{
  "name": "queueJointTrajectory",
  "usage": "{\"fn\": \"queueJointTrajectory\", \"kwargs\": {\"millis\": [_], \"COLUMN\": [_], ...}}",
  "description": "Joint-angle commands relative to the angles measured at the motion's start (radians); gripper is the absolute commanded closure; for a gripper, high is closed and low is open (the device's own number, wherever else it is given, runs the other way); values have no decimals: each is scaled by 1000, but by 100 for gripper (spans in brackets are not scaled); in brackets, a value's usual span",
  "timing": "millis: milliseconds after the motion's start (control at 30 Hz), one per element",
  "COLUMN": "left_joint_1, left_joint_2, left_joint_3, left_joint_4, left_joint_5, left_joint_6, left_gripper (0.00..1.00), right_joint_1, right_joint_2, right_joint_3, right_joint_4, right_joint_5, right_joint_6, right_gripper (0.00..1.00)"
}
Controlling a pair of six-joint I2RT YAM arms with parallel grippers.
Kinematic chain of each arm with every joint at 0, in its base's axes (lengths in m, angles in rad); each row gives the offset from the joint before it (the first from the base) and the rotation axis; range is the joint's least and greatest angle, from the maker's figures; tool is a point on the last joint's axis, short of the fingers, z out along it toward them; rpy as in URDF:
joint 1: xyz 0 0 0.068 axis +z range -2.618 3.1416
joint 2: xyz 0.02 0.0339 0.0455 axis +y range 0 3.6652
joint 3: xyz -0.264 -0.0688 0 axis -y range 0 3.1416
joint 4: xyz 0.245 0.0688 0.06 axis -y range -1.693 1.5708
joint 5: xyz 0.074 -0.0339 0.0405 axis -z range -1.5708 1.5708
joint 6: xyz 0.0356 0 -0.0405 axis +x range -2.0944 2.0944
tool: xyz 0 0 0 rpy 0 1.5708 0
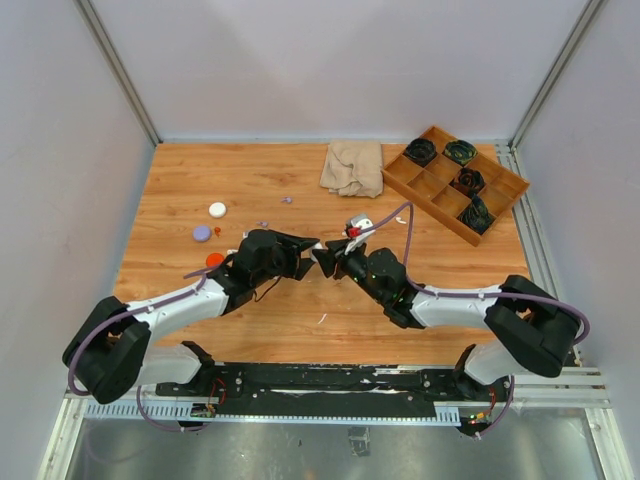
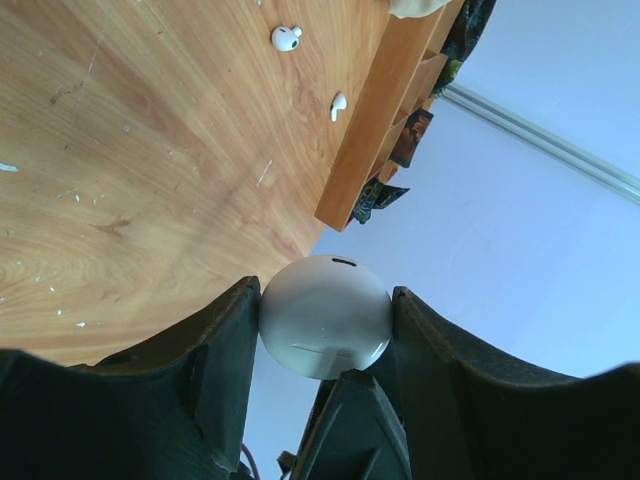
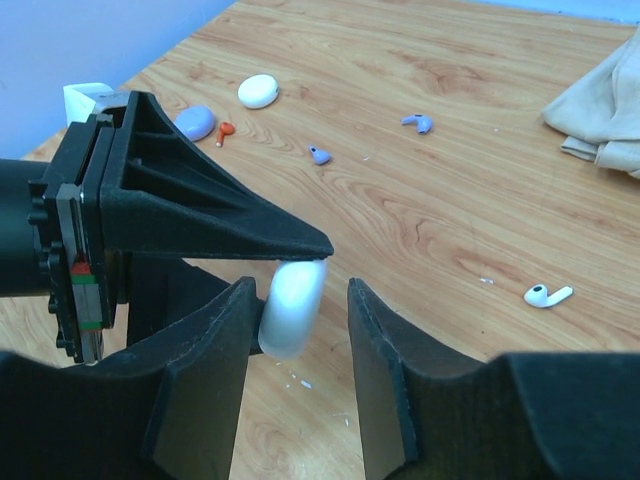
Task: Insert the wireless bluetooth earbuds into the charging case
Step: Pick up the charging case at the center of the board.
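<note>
The white, round charging case [image 2: 325, 328] is pinched between the fingers of the left tool [image 2: 325, 292] and held above the counter [image 2: 150, 180]. The right tool [image 3: 300, 292] is spread around the same case, with one finger against it and a gap left at the other. The wireless bluetooth earbuds [image 3: 547, 295] are shown loose on the counter, apart from both tools. A white one is seen toward the beige cloth [image 3: 605, 100], and two pale purple earbuds [image 3: 319, 155] lie farther off, near two other round cases [image 3: 258, 90].
</note>
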Motion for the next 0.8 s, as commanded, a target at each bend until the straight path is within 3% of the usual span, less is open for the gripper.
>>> {"fn": "queueJointTrajectory", "kwargs": {"millis": [0, 333, 767], "left_joint_1": [-8, -8, -13], "left_joint_2": [-31, -66, -82], "left_joint_3": [-13, -13, -8], "left_joint_4": [25, 24, 22], "left_joint_5": [-29, -59, -70], "left_joint_6": [22, 64, 88], "left_gripper": [61, 58, 60], "right_joint_1": [10, 4, -19], "right_joint_2": [-48, -65, -62], "right_joint_3": [49, 91, 111], "right_joint_4": [-88, -202, -205], "right_joint_5": [20, 18, -62], "right_joint_6": [30, 53, 51], "right_gripper": [56, 57, 59]}}
